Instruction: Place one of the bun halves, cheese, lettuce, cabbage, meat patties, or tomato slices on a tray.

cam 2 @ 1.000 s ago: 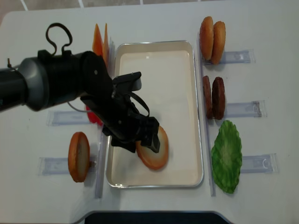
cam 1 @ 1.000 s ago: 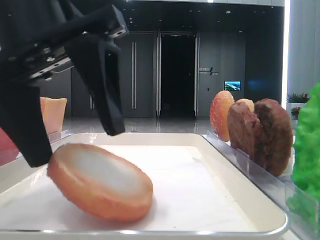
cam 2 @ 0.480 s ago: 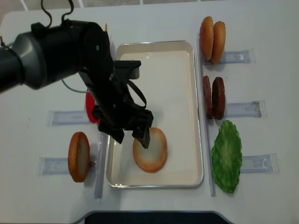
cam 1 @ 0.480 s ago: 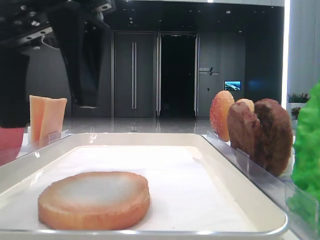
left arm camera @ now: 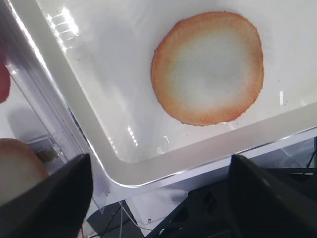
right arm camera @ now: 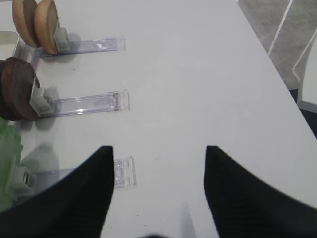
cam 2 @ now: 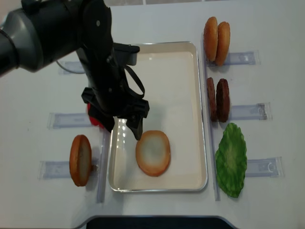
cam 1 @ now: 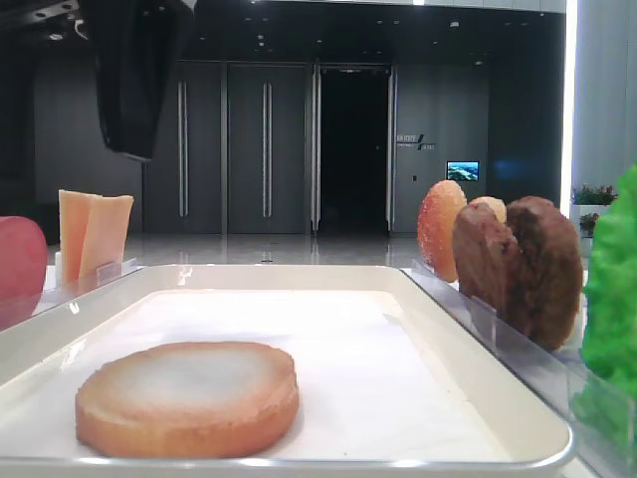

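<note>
Hovering black left gripper [cam 2: 125, 128], jaws wide, holding nothing | lying flat in white rectangular tray [cam 2: 190, 114]: golden-edged pale bun half [cam 2: 153, 152] | risking nudging standing tomato slice [cam 1: 20, 269] when leaving

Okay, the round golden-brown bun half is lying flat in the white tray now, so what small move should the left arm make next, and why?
Probably lift the left gripper a bit higher and clear of the large white rectangular tray. The round golden-brown bun half lies flat, pale face up, on the tray floor, and the open jaws hang above it, touching nothing, so nothing there seems left to do.
</note>
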